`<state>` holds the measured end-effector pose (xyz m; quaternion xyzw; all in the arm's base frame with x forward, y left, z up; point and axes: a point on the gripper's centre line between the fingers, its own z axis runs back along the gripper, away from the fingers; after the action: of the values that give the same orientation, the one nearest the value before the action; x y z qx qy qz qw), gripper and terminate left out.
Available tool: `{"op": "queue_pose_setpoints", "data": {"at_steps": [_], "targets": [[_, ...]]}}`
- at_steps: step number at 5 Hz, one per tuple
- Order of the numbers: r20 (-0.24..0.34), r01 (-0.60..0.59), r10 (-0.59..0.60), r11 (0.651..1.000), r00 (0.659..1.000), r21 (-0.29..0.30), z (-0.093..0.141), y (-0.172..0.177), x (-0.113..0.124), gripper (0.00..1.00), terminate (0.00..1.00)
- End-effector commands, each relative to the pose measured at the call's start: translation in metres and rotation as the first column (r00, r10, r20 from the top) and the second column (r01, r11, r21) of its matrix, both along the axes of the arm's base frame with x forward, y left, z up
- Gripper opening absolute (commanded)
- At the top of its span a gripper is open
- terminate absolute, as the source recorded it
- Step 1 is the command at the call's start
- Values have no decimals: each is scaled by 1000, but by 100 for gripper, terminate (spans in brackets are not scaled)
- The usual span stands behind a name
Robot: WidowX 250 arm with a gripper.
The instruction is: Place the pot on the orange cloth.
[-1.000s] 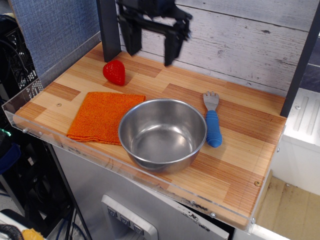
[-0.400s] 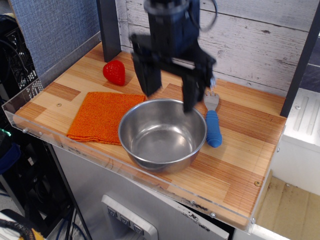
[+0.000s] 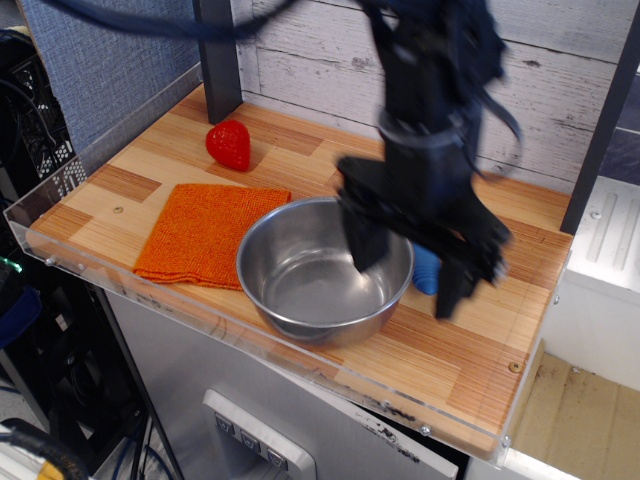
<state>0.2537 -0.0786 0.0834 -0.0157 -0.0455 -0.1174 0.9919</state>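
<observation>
Straddling the right rim of the pot [image 3: 322, 270], our gripper [image 3: 410, 275] stands wide, holding nothing. We judge the orange cloth [image 3: 208, 232] lies just left of the pot.

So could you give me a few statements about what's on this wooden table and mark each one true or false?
1. The pot sits fully on the orange cloth. False: it stands on the wood, only at the cloth's right edge.
2. The strawberry lies behind the cloth. True.
3. The end effector is open over the pot's right rim. True.
4. The pot holds food. False: it is empty.
5. The blue-handled fork lies left of the pot. False: right, mostly hidden.
</observation>
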Motion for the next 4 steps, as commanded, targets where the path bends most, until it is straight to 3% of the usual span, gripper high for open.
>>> {"op": "queue_pose_setpoints", "data": {"at_steps": [1,3,4], "targets": [[-47,16,-15,999,999,35,-29,-6,7,100,0],[-102,17,-9,997,995,76,-49,-2,9,100,0],[-85,-8,13,998,996,59,-51,0,9,0,0]]}}
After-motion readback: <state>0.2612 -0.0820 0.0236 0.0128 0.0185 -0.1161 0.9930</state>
